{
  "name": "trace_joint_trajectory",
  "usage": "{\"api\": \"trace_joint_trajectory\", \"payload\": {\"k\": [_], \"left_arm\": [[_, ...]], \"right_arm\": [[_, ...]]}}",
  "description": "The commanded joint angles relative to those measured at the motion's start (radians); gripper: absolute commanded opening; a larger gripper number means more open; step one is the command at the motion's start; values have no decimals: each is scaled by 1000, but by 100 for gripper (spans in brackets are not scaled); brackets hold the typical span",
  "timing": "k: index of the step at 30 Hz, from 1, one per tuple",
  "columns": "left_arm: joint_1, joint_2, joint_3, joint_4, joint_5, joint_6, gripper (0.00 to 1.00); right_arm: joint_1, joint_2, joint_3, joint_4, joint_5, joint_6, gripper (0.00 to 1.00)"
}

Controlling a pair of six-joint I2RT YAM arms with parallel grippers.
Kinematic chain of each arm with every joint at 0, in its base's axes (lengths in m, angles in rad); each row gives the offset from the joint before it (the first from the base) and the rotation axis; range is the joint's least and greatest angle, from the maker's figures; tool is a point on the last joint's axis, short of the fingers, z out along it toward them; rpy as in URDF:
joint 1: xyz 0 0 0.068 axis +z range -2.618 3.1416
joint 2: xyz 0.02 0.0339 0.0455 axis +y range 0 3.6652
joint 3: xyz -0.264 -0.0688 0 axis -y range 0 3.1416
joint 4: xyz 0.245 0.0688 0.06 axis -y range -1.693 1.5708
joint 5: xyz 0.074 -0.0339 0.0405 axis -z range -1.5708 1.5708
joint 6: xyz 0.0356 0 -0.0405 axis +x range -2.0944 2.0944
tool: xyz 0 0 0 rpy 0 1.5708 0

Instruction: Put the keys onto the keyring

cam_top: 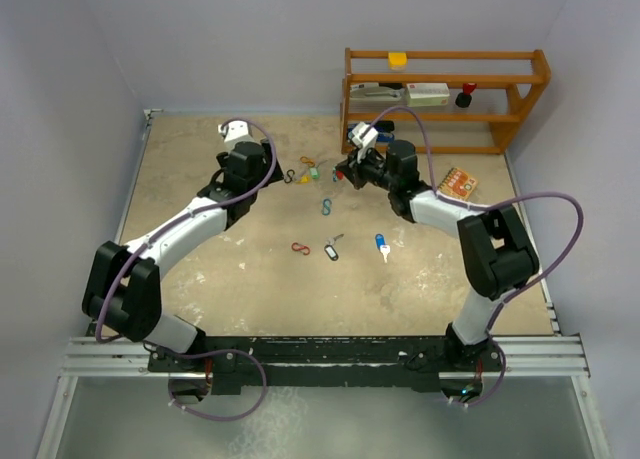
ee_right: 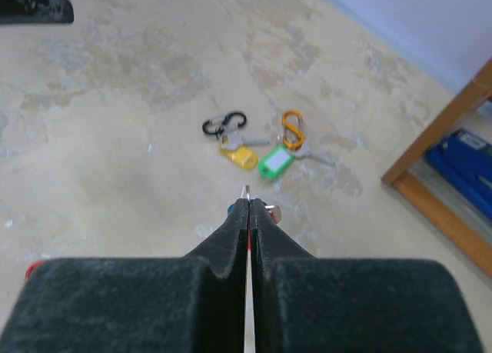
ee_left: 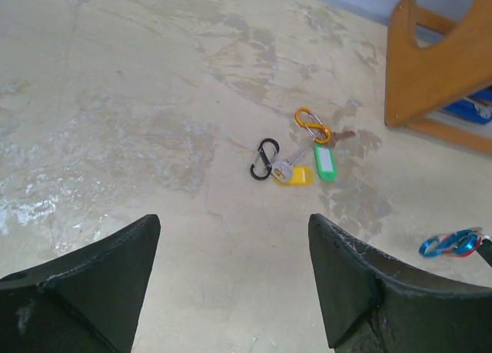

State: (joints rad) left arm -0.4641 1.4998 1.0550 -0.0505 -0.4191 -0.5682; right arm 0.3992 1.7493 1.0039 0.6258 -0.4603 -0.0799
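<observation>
Two keys lie together on the table: a yellow-tagged key (ee_left: 294,176) beside a black clip (ee_left: 264,158), and a green-tagged key (ee_left: 326,162) beside an orange clip (ee_left: 312,124). My left gripper (ee_left: 234,238) hangs open just short of them with nothing between its fingers. My right gripper (ee_right: 247,203) is shut on a thin blue and red clip (ee_left: 450,244), a sliver of metal poking out past its tips; I cannot tell whether this is the keyring. A black-tagged key (cam_top: 332,249) and a blue-tagged key (cam_top: 382,244) lie nearer the arm bases.
A teal clip (cam_top: 326,207) and a red clip (cam_top: 300,248) lie loose mid-table. A wooden shelf (cam_top: 445,89) stands at the back right, close behind the right gripper (cam_top: 343,172). An orange box (cam_top: 459,183) lies in front of the shelf.
</observation>
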Motion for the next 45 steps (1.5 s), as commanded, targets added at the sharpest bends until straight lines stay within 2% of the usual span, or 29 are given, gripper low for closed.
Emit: {"api": "trace_joint_trajectory", "payload": {"k": [1, 12, 20, 26, 34, 39, 42, 45], "left_arm": [[4, -61, -44, 87, -101, -83, 75], [8, -65, -51, 88, -65, -92, 77], [8, -61, -62, 93, -43, -94, 78], [9, -56, -69, 97, -37, -96, 79], [9, -36, -70, 94, -13, -83, 80], [8, 35, -51, 76, 60, -65, 79], [4, 92, -29, 76, 113, -59, 74], [-18, 145, 2, 71, 127, -52, 73]], "right_arm": [[25, 58, 111, 41, 16, 37, 0], [63, 285, 347, 52, 29, 111, 0], [76, 358, 414, 46, 47, 135, 0], [76, 378, 426, 61, 79, 162, 37], [76, 272, 301, 58, 184, 192, 44], [74, 118, 177, -71, 390, 285, 59], [73, 31, 113, -155, 508, 336, 69], [73, -17, 118, -304, 583, 359, 72]]}}
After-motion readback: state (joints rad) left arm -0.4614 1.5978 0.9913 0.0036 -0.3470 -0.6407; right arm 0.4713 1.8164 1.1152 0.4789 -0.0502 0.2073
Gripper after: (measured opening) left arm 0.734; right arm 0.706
